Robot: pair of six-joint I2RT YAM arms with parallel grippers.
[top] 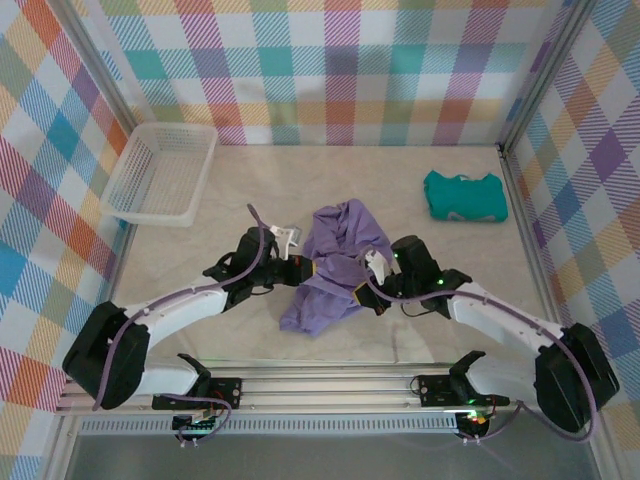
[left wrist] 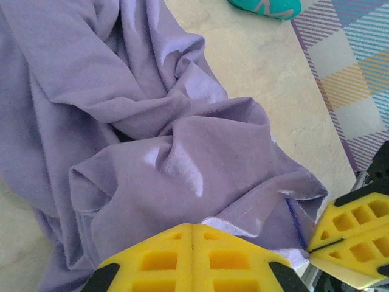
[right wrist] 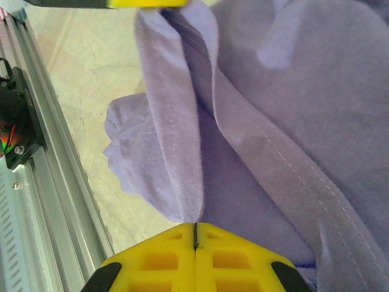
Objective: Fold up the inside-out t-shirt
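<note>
The inside-out t-shirt [top: 332, 258] is a lavender heap, crumpled in the middle of the table. My left gripper [top: 307, 269] meets it from the left, my right gripper [top: 359, 289] from the right, both raised above the table. In the left wrist view the yellow left gripper [left wrist: 193, 226] is shut, with a stitched hem of the t-shirt [left wrist: 182, 146] running into its tips. The right gripper [right wrist: 195, 225] is shut too, pinching a fold of the t-shirt [right wrist: 176, 152]. The other arm's yellow fingers [left wrist: 349, 234] show close by at the right.
A teal folded garment [top: 465, 195] lies at the back right. A white mesh basket [top: 160, 172] stands at the back left. The aluminium rail [top: 330, 385] runs along the near edge, just below the shirt. Plaid walls enclose the table.
</note>
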